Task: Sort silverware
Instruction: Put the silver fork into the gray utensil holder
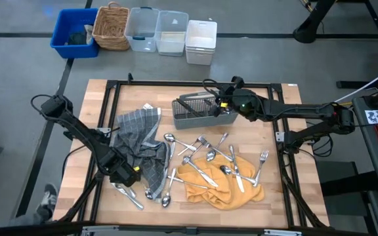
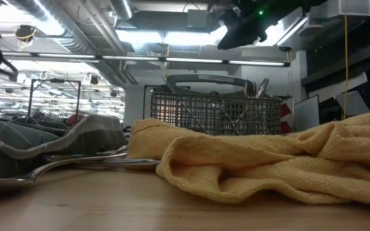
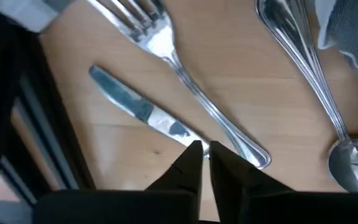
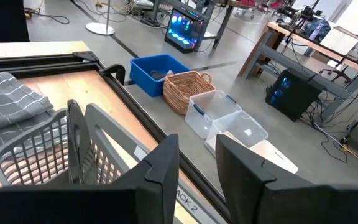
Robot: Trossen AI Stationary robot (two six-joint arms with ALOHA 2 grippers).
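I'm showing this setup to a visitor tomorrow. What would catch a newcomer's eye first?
Probably the silverware strewn across the table's middle, much of it on a crumpled yellow cloth, with a grey checked cloth beside it. Behind sits a mesh caddy, the right end effector above it. The left end effector is down at a knife near the table's front-left corner.

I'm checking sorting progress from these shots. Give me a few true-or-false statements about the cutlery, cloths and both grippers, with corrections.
1. The left gripper is down at a silver metal table knife on the wooden table. True.
2. The right gripper grips a fork. False: it is open, empty, above the grey mesh caddy.
3. Several pieces lie on the crumpled yellow cloth. True.
4. The grey checked cloth lies inside the caddy. False: it lies on the table beside it.
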